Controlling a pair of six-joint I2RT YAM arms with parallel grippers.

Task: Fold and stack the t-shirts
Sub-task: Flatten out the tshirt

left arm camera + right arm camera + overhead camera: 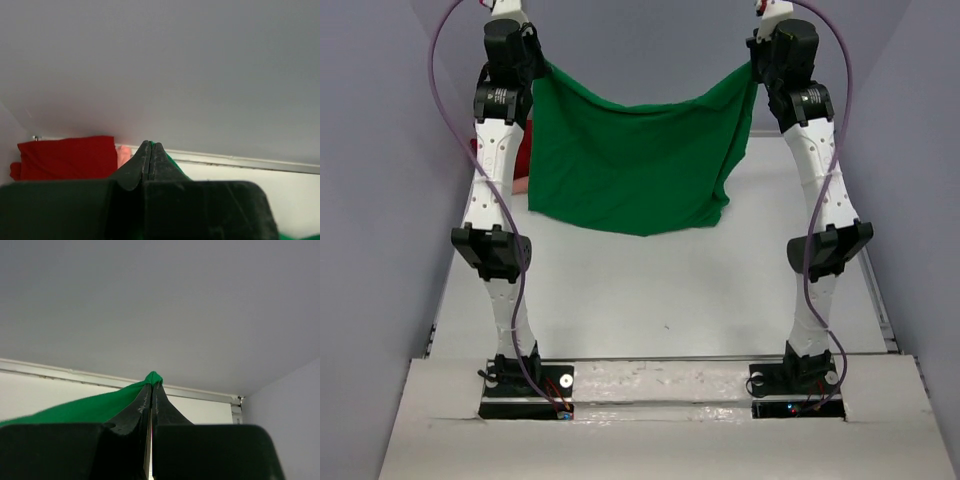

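1 of 3 t-shirts is in hand: the green t-shirt (pixel 635 160) hangs spread above the counter (pixel 670 290); hem contact cannot be told. Left gripper (pixel 151 145) and right gripper (pixel 151 385) are each clamped tight on 1 upper corner of it. Left of the green t-shirt lies the red t-shirt (pixel 67 157), apparently folded, with the pink t-shirt (pixel 123 156) just beside. Assessment: green folding and stacking outstanding.

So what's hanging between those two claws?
The green t-shirt, sagging in the middle, pinched by the left gripper and right gripper at either end; the top view shows it.
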